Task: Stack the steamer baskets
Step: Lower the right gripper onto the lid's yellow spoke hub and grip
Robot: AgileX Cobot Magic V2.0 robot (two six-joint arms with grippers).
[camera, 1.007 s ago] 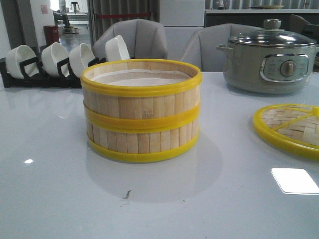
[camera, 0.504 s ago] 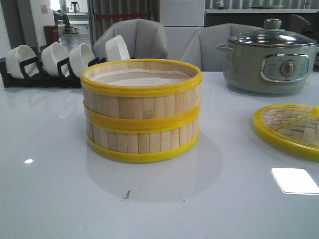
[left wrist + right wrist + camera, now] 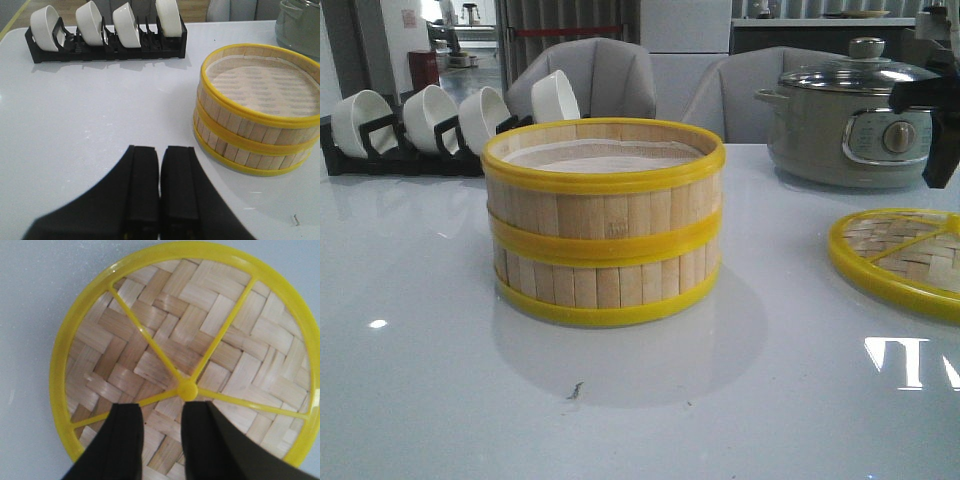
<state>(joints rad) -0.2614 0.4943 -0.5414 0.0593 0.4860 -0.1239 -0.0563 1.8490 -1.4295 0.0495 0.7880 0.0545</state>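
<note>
Here, stacked slatted baskets (image 3: 604, 222) stood apart from both grippers | left gripper (image 3: 160, 192) closed, empty | right gripper (image 3: 160, 440) parted above woven lid (image 3: 200, 330).

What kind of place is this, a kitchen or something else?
Probably a kitchen-style test setup inside an office or lab. The white table carries cookware: stacked steamer baskets, an electric pot and a rack of white bowls. Grey chairs stand behind it, with an open hallway beyond.

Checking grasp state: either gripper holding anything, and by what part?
Nothing held. Left gripper is shut on nothing, away from the stacked steamer baskets. Right gripper is open above the lid, near its knob.
</note>
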